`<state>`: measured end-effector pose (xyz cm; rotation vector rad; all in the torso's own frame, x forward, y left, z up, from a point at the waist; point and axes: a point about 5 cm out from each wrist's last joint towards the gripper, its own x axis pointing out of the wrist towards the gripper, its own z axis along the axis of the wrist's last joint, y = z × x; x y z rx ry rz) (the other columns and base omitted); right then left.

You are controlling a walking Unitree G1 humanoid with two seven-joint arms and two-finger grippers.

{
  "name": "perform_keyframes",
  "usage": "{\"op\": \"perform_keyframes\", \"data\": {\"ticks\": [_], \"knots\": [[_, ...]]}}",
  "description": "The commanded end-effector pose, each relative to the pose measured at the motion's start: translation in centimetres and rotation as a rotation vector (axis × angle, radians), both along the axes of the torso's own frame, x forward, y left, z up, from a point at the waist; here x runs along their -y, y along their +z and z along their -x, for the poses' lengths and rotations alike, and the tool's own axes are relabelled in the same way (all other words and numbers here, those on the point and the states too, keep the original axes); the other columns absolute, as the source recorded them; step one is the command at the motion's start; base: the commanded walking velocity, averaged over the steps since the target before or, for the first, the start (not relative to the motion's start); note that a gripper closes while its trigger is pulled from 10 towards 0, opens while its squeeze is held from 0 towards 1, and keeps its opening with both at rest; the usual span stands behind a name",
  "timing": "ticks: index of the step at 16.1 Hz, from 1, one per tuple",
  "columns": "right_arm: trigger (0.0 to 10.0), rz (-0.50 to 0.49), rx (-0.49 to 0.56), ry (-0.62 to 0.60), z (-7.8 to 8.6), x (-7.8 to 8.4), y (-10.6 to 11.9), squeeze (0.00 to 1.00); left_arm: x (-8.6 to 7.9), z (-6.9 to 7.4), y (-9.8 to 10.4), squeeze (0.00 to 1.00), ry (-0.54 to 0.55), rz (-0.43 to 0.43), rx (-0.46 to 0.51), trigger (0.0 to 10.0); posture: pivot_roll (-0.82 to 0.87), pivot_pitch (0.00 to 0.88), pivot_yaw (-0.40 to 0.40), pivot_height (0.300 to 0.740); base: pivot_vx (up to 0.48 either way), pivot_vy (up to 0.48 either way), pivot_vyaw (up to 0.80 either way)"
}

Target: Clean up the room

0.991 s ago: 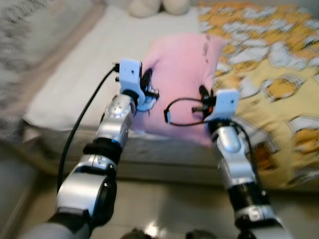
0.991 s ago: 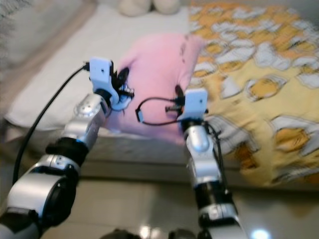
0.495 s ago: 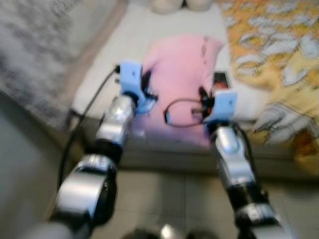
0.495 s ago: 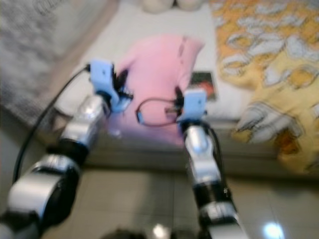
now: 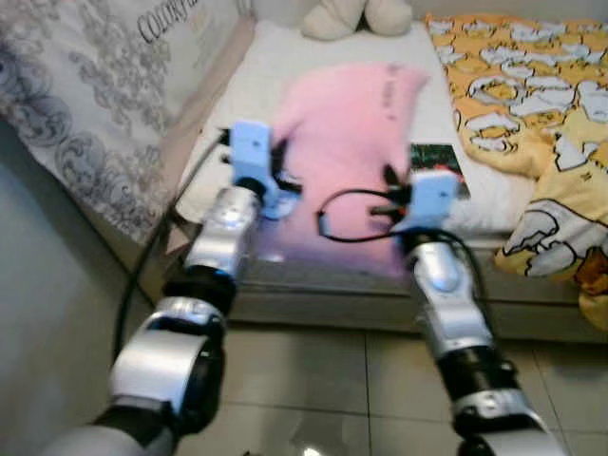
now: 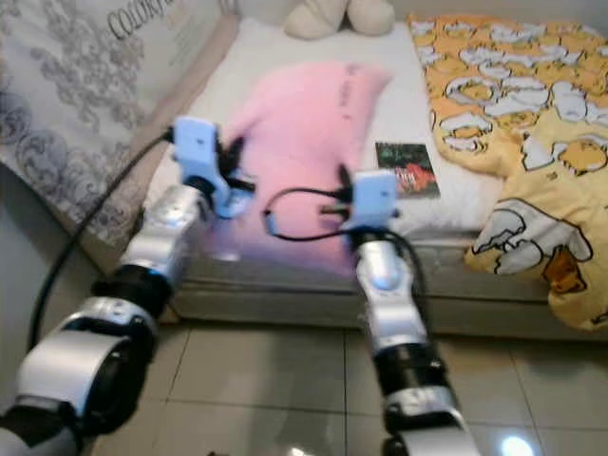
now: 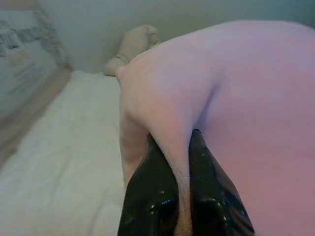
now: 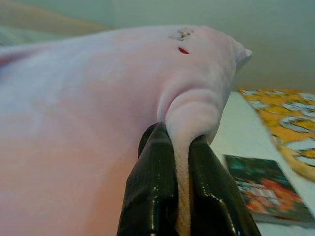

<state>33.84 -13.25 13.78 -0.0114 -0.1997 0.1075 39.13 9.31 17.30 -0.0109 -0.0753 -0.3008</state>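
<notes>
Bed (image 6: 285, 66): pink pillow (image 6: 304, 123), yellow blanket (image 6: 513, 104); tiled floor (image 6: 266, 370).

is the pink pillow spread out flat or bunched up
Neither, it is plump and held up over the bed, with the sides of the pink pillow pinched into folds by the left gripper and right gripper.

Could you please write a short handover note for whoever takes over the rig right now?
Left gripper: shut on a fold of the pink pillow, at its left near edge.
Right gripper: shut on a fold of the same pillow, at its right near edge.
Both arms are stretched out over the near edge of the bed, the pillow held between them above the white sheet.
A book lies on the sheet right of the pillow; the yellow quilt is bunched at the right and hangs over the edge; a plush toy sits at the far end.
Done: pillow gripped at both sides.
Left: lay it down, then tidy the book and quilt.
</notes>
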Motion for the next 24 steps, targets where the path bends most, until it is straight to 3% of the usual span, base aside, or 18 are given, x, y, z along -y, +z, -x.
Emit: {"op": "perform_keyframes", "data": {"ticks": [1,24], "knots": [[10.0,-0.027,0.012,-0.032,-0.05,0.39,0.08,0.0,-2.0,-0.56,1.61,0.0,0.071,0.002,0.055,10.0,-0.18,0.0,0.066,0.74,0.461,0.0,0.0],[10.0,-0.023,-0.014,-0.028,-0.09,0.39,-0.7,0.0,-2.76,-0.93,1.42,0.0,0.138,0.034,0.014,10.0,-0.18,0.0,0.062,0.74,0.445,0.03,0.0]]}}
